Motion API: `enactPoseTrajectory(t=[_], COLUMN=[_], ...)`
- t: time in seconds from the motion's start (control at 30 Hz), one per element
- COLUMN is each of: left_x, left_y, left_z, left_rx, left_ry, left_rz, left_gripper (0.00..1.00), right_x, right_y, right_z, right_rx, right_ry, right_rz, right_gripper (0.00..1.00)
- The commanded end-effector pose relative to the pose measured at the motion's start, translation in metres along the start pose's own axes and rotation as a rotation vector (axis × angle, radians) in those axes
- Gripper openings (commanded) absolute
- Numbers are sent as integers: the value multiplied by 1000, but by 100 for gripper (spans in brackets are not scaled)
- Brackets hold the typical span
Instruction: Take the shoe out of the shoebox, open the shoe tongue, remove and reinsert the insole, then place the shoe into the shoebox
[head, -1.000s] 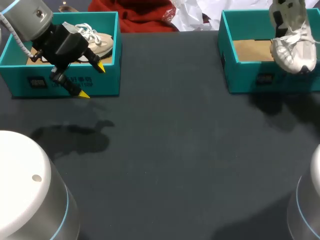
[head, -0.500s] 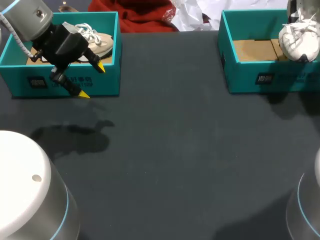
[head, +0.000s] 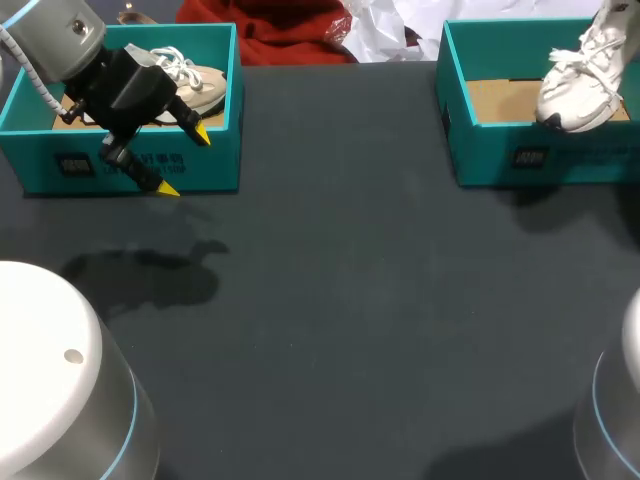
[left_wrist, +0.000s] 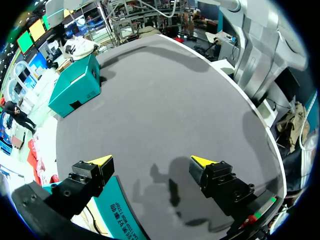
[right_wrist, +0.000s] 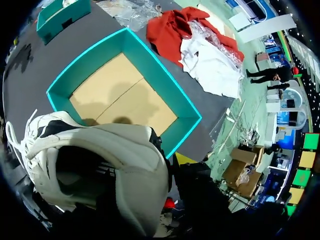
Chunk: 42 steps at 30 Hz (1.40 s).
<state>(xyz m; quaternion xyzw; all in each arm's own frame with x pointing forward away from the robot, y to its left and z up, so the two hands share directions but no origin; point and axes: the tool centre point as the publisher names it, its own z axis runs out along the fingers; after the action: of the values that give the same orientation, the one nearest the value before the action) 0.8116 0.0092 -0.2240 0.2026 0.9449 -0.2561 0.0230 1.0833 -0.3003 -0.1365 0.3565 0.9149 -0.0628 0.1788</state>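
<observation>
Nearest me, the middle of the dark worktop (head: 350, 300) is where I would expect the tongue and insole work to happen, since both arms can meet there. Farther out on my left, the left end effector (head: 185, 160) hovers just in front of the left shoebox (head: 40, 160). Its yellow-tipped fingers are spread wide with nothing between them. I read that as a parked pose, out of the way yet ready to lend a second grip. A beige shoe (head: 200, 85) lies inside that box, behind the arm's wrist. On my right, the white shoe (head: 580, 75) hangs toe down and heel up over the cardboard floor of the right shoebox (head: 490, 160), toward the box's right end. In its own wrist view the right end effector (right_wrist: 170, 165) is partly hidden behind the shoe's heel and collar, with one black, yellow-tipped finger showing plainly beside the heel. Since the shoe hangs in the air with nothing else bearing it, I judge the fingers clamped on its heel end. Gripping there leaves the toe free to lead through the box's open top. Whether the toe touches the front wall I cannot tell, nor whether the insole sits inside the dark opening.
</observation>
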Motion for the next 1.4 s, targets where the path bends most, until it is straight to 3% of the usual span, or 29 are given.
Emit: enactPoseTrajectory(t=[0.03,0.27,0.37,0.57,0.63,1.1,1.4], left_x=[-1,-1,-1,-1,-1,-1,-1], left_y=[0,0,0,0,0,0,0], left_z=[1,1,1,1,1,1,1], left_rx=[0,0,0,0,0,0,0], left_ry=[2,2,2,2,2,2,2], left_rz=[0,0,0,0,0,0,0], left_gripper=[100,100,100,100,100,100,100], right_x=[5,5,-4,-2,1,1,10], right_y=[2,2,-4,-17,-18,-18,-34], right_z=[-5,-5,-3,6,10,10,37], right_rx=[74,74,26,-55,-15,-15,-54], right_ry=[-23,-23,-23,-80,-100,-100,-82], right_rz=[188,188,364,589,644,644,763], right_gripper=[0,0,0,0,0,0,0])
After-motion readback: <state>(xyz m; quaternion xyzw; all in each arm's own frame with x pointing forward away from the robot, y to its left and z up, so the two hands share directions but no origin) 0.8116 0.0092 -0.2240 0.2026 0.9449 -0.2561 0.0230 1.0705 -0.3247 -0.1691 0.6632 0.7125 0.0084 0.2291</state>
